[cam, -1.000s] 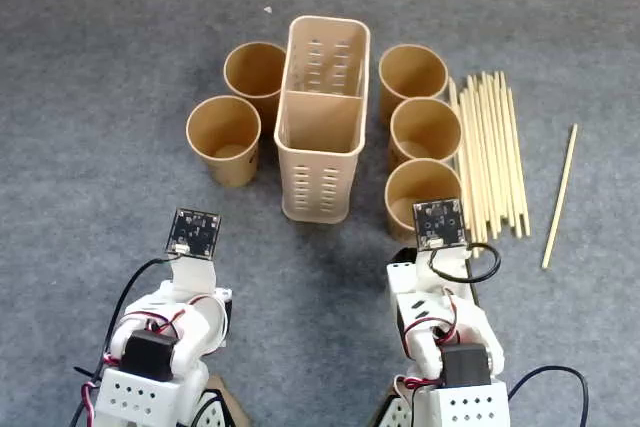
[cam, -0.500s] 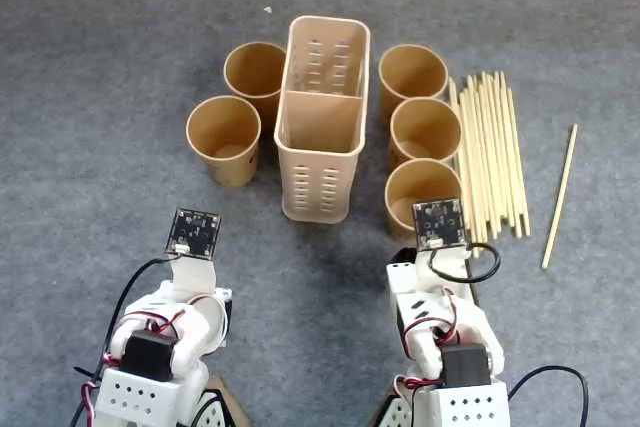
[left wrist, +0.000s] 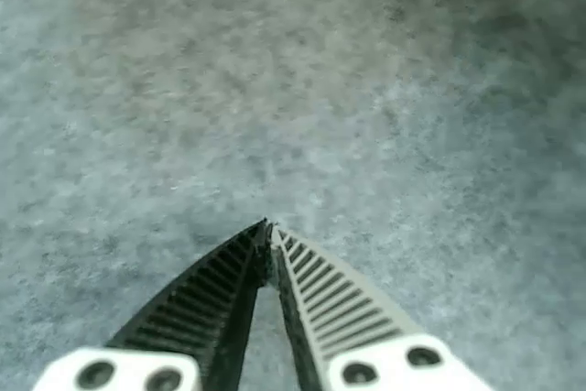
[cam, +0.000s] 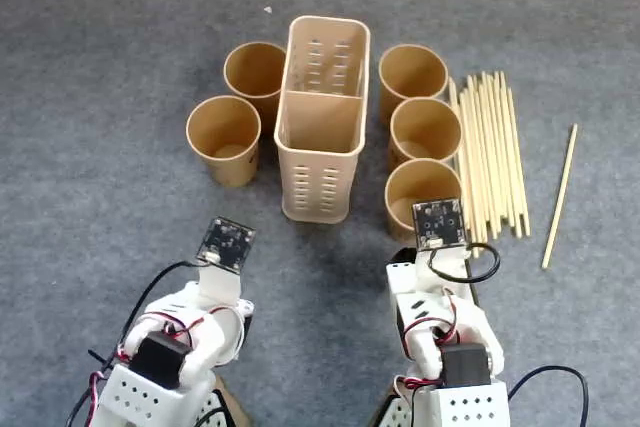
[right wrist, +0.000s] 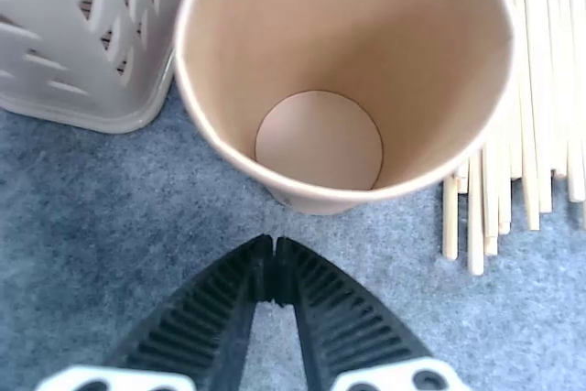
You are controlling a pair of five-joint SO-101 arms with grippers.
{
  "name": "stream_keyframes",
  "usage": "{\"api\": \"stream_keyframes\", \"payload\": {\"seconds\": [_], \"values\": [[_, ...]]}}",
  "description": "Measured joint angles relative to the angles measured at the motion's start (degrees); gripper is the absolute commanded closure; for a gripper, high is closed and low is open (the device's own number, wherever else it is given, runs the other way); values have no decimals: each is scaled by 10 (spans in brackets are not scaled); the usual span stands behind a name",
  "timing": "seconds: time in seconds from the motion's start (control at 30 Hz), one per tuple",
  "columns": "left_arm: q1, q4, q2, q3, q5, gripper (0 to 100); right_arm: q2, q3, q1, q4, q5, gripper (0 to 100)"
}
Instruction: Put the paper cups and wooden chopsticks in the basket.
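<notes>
A beige two-compartment basket stands upright in the middle of the grey carpet. Two brown paper cups sit to its left and three more to its right. Several wooden chopsticks lie bundled right of those cups, and one chopstick lies apart. My right gripper is shut and empty just short of the nearest right cup, with the basket and chopsticks beside it. My left gripper is shut over bare carpet.
Both arm bases sit at the near edge of the carpet. Open carpet lies between the arms and the basket, and wide free carpet spreads to the far left and far right.
The left arm's wrist has swung to the right and slightly nearer its base. The right arm, cups, basket and chopsticks have not moved.
</notes>
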Motion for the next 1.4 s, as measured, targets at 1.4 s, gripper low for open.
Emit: {"api": "stream_keyframes", "payload": {"seconds": [1.4], "values": [[-563, -331, 0, -118, -143, 992, 9, -105, 156, 63, 128, 854]]}}
